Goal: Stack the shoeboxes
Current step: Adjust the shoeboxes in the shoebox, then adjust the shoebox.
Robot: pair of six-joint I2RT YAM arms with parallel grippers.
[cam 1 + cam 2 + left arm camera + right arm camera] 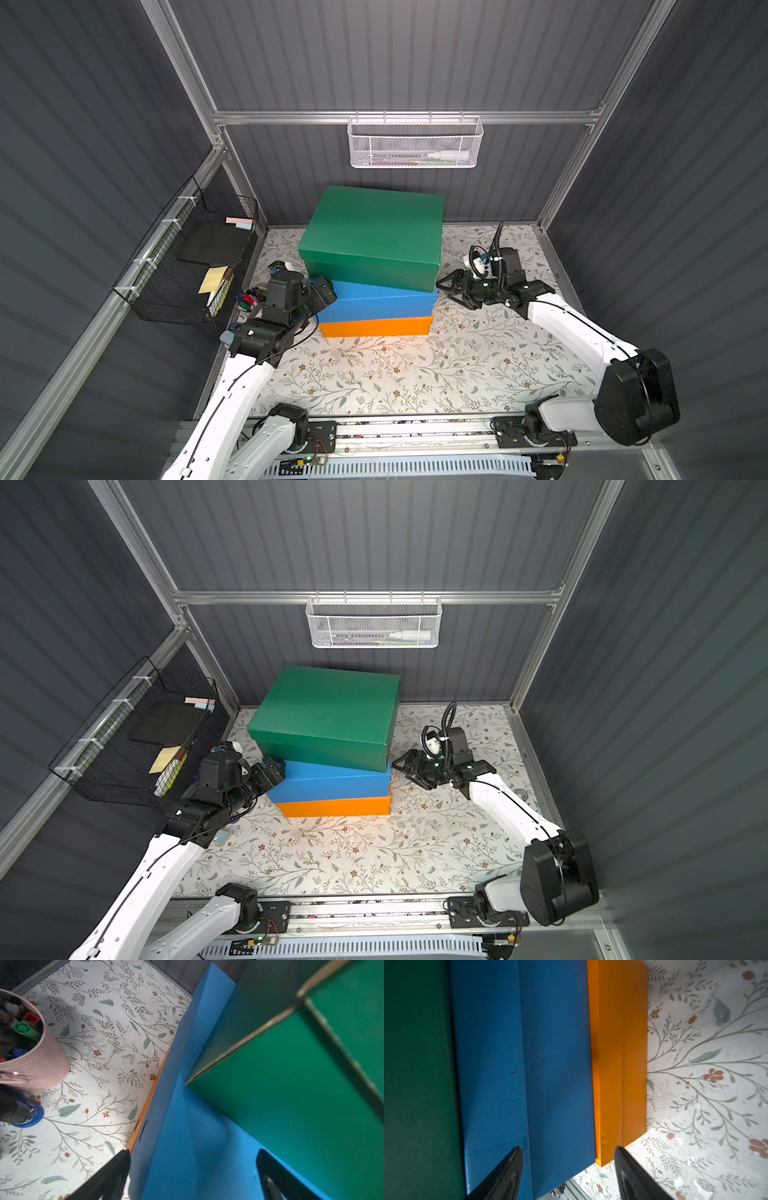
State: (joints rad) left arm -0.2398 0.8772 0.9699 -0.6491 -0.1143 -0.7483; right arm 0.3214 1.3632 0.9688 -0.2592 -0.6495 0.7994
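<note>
The three shoeboxes stand in one pile in both top views: orange (374, 327) at the bottom, blue (388, 301) on it, green (374, 232) on top, turned askew. My left gripper (323, 291) is open at the blue box's left near corner. In the left wrist view its fingertips (192, 1153) straddle that corner of the blue box (187, 1126), below the green box (291, 1084). My right gripper (446, 289) is open just off the pile's right end. In the right wrist view it (568, 1148) faces the ends of the blue (519, 1064) and orange (618, 1053) boxes, holding nothing.
A pink cup of markers (251, 299) and a blue tape roll (31, 1118) stand close by the left arm. A black wire basket (187, 266) hangs on the left wall and a white mesh basket (415, 143) on the back wall. Floral tabletop (415, 365) lies in front.
</note>
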